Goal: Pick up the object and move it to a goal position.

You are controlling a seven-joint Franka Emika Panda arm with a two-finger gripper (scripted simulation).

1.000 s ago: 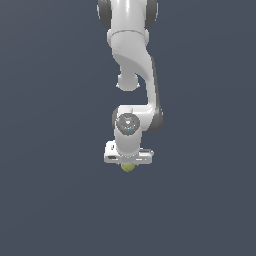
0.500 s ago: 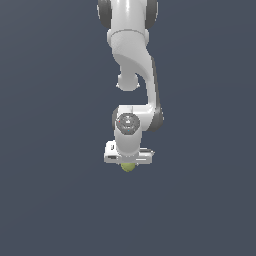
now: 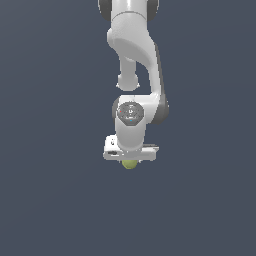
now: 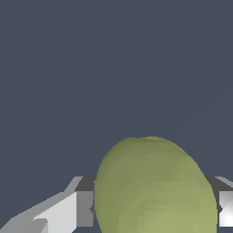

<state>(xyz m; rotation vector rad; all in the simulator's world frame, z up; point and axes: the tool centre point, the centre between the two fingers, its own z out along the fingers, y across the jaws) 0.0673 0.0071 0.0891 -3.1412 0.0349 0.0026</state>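
Observation:
The object is a small yellow-green ball [image 3: 130, 164]. In the exterior view it shows just under the white gripper [image 3: 130, 161], whose hand hangs straight down from the arm and hides most of the ball. In the wrist view the ball [image 4: 154, 191] looms large and sits between the two fingers [image 4: 84, 209], which press against its two sides. The gripper [image 4: 154, 211] is shut on the ball. The fingertips themselves are hidden in the exterior view.
A plain dark grey-blue floor [image 3: 50, 200] fills both views. The white arm [image 3: 135, 45] rises from the gripper to the top edge of the exterior view. No other objects or goal marker show.

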